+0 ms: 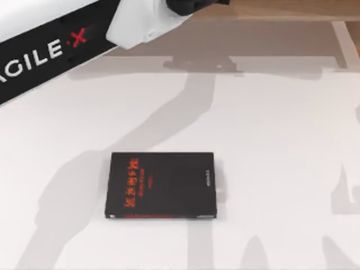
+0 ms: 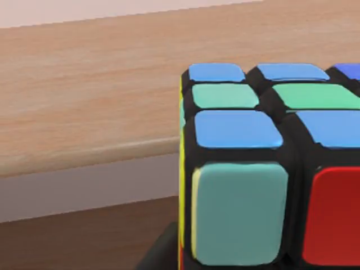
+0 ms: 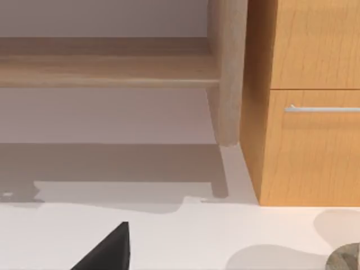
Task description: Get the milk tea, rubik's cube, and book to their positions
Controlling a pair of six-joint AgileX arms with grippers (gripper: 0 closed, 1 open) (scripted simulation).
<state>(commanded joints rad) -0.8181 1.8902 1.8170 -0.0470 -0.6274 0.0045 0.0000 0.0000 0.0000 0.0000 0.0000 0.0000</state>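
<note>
Rubik's cube (image 2: 264,169) is looming close before the left wrist camera, over a wooden shelf (image 2: 90,112); whether the left gripper is grasping it, I cannot tell. Across the top view the white table (image 1: 270,140) is spreading, my left arm (image 1: 50,45) reaching over its far-left corner. A black book with red lettering (image 1: 162,185) is lying flat near the middle. The right wrist view is facing a wooden cabinet with a drawer handle (image 3: 304,107).

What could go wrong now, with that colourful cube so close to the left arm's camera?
1. The rubik's cube sits close against the left wrist camera near a wooden ledge; it might knock the ledge, or drop if poorly held.
2. The left arm reaches over the table's far side; swinging back low, it could clip the black book.
</note>
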